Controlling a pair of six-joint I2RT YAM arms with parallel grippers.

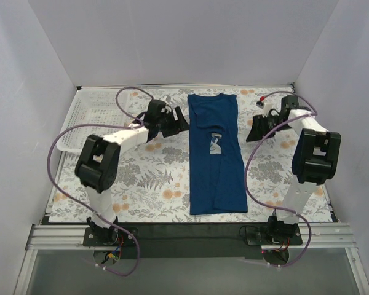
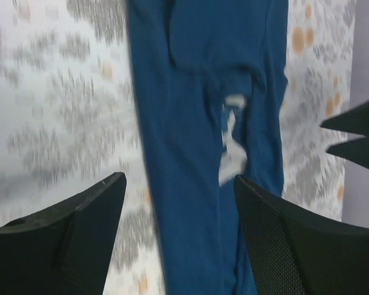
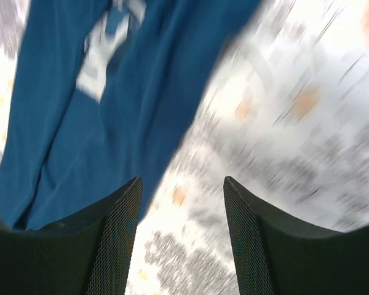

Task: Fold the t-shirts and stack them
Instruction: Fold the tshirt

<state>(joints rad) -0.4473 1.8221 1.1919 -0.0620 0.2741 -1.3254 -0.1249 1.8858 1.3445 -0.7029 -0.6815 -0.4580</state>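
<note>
The shirt (image 1: 215,153) runs top to bottom at centre frame. The left gripper (image 1: 183,121) and right gripper (image 1: 251,133) flank its upper half, both wide and empty, the left perhaps slightly nearer.

I see the left gripper (image 1: 179,121) and right gripper (image 1: 253,131) both far out, facing each other, jaws spread.
</note>
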